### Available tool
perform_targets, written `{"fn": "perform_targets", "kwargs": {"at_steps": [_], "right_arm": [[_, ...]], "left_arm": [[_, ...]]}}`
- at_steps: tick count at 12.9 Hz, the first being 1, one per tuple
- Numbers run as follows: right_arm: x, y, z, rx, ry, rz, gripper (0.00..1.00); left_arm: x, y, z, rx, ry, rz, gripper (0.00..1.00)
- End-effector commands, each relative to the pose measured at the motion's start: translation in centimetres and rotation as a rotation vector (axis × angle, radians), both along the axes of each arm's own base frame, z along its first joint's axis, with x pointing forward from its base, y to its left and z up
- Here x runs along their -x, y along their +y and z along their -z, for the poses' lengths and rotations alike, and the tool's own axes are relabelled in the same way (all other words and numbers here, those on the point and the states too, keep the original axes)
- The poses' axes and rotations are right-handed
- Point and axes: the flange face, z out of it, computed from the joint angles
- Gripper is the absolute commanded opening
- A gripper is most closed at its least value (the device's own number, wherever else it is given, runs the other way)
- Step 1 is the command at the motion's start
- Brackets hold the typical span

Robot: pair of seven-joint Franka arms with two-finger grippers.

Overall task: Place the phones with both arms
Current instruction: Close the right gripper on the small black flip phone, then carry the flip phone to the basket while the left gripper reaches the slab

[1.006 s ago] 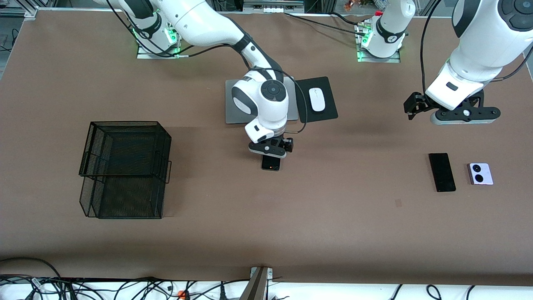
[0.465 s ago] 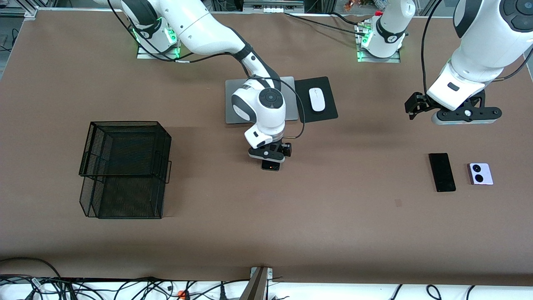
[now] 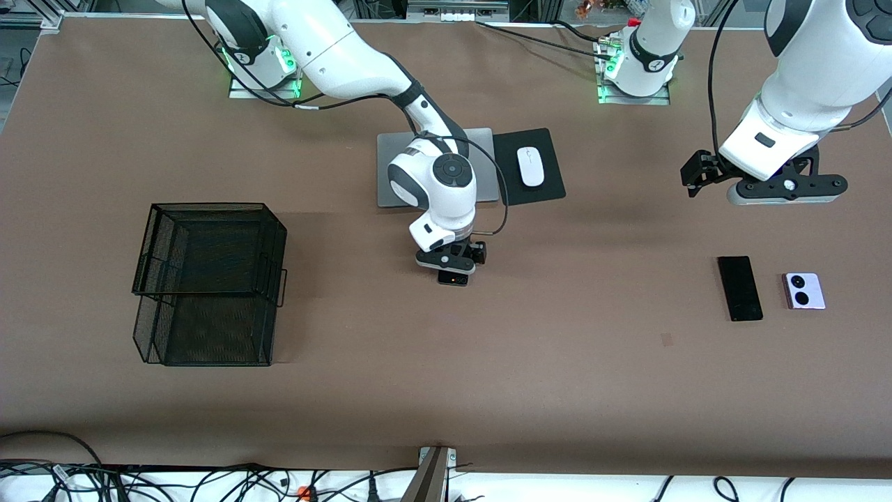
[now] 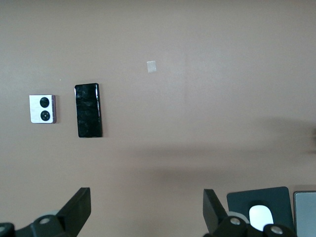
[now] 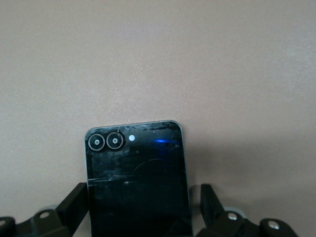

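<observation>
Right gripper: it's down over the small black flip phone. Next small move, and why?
Probably close the fingers. The right gripper sits low over the black flip phone with open jaws, one finger on each side of it and a gap at only one. The phone lies flat on the table, not yet held. The left gripper hangs open above the table, waiting.

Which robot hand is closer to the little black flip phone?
The right hand. It is low over the black flip phone, open fingers on either side of it. The left hand hangs open over bare table near the left arm's end.
</observation>
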Motion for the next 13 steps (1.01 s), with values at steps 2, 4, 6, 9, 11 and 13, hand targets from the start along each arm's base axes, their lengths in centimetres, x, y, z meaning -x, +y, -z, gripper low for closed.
{"fn": "perform_targets", "kwargs": {"at_steps": [2,4,6,9,11,13], "right_arm": [[-0.4,0.5,-0.1,-0.001,-0.026,-0.045,0.33],[-0.7,0.4,-1.0,0.0,-0.027,-0.046,0.06],[-1.1,-0.1,-3.0,0.025,-0.017,-0.034,0.01],[-2.4,-0.4,-11.8,0.075,0.024,-0.019,0.0],[-2.9,-1.8,-18.8,0.088,0.086,-0.026,0.0],[-3.2,-4.5,-24.9,0.058,0.142,-0.054,0.0]], "left_arm": [[0.0,0.1,-0.6,0.02,0.011,0.002,1.0],[0.0,0.1,-0.6,0.02,0.011,0.0,1.0],[0.0,0.1,-0.6,0.02,0.011,0.0,1.0],[0.1,0.4,-0.5,0.017,0.026,-0.009,1.0],[0.2,0.7,-0.4,0.015,0.037,-0.015,1.0],[0.1,0.9,-0.4,0.015,0.037,-0.02,1.0]]}}
